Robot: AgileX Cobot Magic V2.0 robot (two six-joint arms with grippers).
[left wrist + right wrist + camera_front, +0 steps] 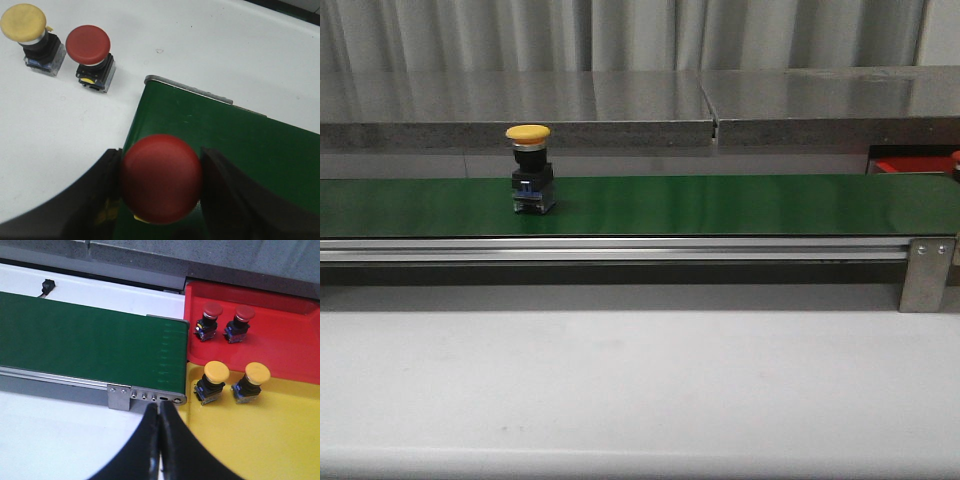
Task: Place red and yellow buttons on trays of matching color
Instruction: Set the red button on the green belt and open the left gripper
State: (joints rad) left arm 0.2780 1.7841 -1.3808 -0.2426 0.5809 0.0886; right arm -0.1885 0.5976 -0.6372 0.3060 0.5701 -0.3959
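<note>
The left gripper (161,192) clamps a red button (161,185) by its sides, held over the end of the green belt (240,145). On the white surface (210,45) beside that belt end stand a second red button (90,52) and a yellow button (27,32), close together. Another yellow button (530,170) sits upright on the belt (720,205). The right gripper (160,440) has its fingers pressed together, holding nothing, near the belt's other end. Past that end lie a red tray (280,340) with two red buttons (209,320) (240,322) and a yellow tray (270,440) with two yellow buttons (212,382) (252,382).
</note>
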